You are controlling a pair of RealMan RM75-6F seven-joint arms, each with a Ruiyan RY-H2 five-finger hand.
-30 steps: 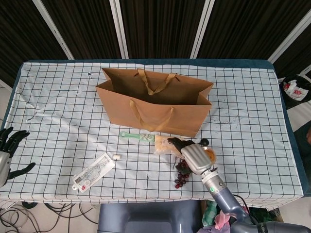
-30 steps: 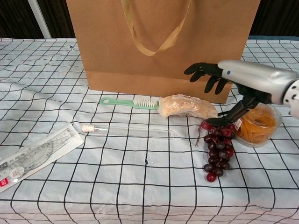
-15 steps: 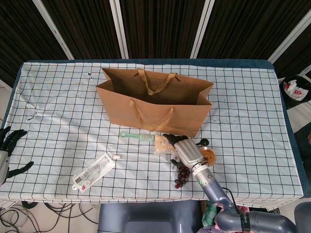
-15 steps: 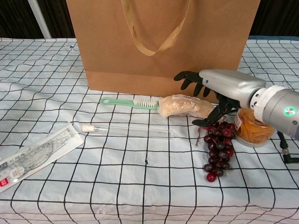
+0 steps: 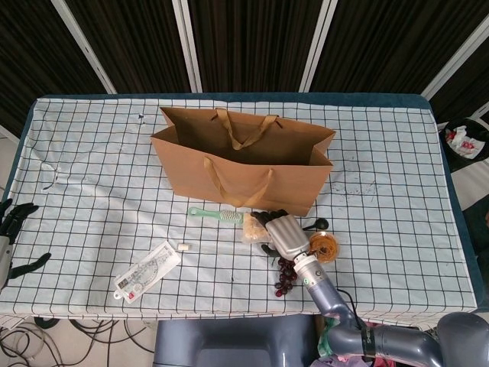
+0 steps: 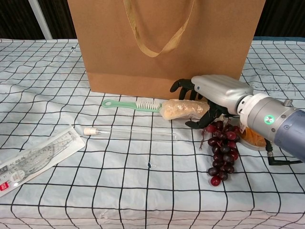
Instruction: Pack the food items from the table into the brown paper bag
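Silvery right robot hand cups the crinkly wrapped bread, grip unclear; left spread.

The brown paper bag stands upright and open-mouthed on the checked cloth, handles hanging down. In front of it lies a wrapped bread roll — pale tan, lengthwise, its right end under the right hand. Just right of it a bunch of dark red grapes trails toward the near edge — beside a tub of orange rubber bands.
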